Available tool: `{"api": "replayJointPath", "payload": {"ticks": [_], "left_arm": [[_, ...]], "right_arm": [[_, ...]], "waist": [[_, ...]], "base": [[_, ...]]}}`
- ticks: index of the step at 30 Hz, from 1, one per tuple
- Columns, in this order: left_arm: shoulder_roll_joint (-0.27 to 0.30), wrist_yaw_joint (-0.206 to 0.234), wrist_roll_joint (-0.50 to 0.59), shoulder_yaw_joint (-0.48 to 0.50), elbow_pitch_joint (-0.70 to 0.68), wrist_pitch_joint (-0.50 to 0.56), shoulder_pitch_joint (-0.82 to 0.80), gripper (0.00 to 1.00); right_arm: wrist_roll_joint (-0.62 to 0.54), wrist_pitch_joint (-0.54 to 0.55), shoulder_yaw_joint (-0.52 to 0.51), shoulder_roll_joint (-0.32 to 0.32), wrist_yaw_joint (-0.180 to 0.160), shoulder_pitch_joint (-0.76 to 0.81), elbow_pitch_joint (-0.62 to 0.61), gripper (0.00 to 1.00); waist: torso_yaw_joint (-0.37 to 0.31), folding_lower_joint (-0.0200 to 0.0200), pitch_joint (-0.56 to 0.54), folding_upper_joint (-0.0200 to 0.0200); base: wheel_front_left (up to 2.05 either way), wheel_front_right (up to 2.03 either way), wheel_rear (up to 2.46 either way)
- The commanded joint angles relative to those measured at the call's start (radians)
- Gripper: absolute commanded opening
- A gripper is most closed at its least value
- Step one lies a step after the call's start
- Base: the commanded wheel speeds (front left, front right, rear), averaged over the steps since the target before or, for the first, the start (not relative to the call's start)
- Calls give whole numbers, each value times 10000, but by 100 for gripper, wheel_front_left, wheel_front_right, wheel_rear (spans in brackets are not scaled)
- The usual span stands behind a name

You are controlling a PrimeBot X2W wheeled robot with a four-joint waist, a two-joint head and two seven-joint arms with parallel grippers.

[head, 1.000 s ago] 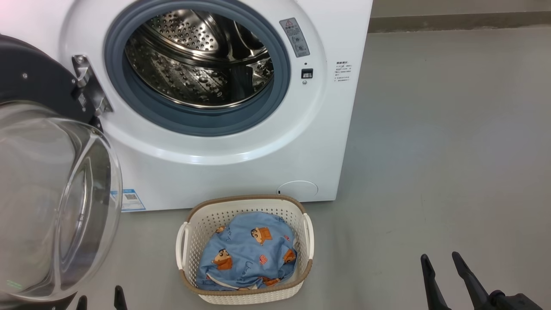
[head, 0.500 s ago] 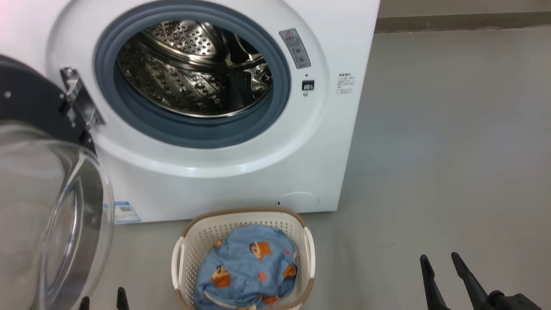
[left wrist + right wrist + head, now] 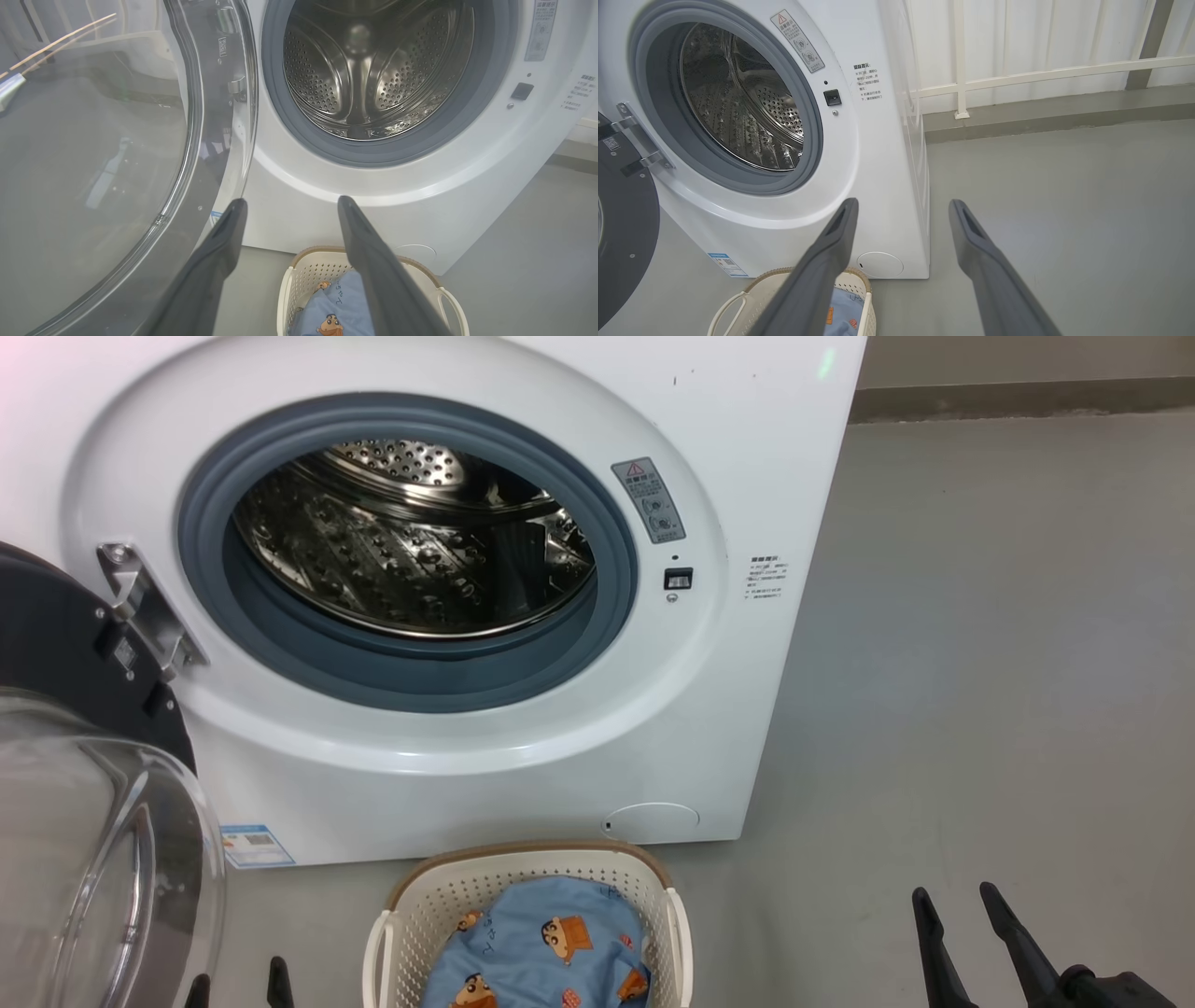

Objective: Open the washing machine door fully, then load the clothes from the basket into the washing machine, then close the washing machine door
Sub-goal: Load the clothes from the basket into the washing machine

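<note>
door (image 3: 84, 803) open, clothes (image 3: 551, 943) in basket (image 3: 523, 852), left pincer (image 3: 290, 203) and right pincer (image 3: 903, 204) spread

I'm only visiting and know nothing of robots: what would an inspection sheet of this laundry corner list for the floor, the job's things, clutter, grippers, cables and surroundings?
Surface: grey floor, bare.
Job's things: washing machine door swung open; drum looks empty; clothes lie in the basket in front of the washing machine.
Clutter: nothing seen.
Grippers: left gripper open, empty, beside the door; right gripper open, empty, above the floor.
Cables: nothing seen.
Surroundings: white railing and grey kerb past the machine.
</note>
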Motion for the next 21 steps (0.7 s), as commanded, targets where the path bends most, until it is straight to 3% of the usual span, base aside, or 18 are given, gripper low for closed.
{"api": "replayJointPath", "payload": {"ticks": [1, 12, 21], "left_arm": [[34, 35, -1, 289, -266, -64, -323, 100], [34, -42, 56, 157, -443, -64, -308, 100], [34, -662, 73, -296, -44, -65, -672, 100]], "right_arm": [[1, -120, 243, -99, 90, -303, -218, 100], [70, -120, 324, -96, 90, -400, -246, 100], [186, -120, 364, -96, 90, -687, -325, 100]], "waist": [[13, 0, 7, 0], [-67, 0, 236, 0], [-607, 0, 954, 0]], "base": [[0, 0, 0], [0, 0, 0], [0, 0, 0]]}}
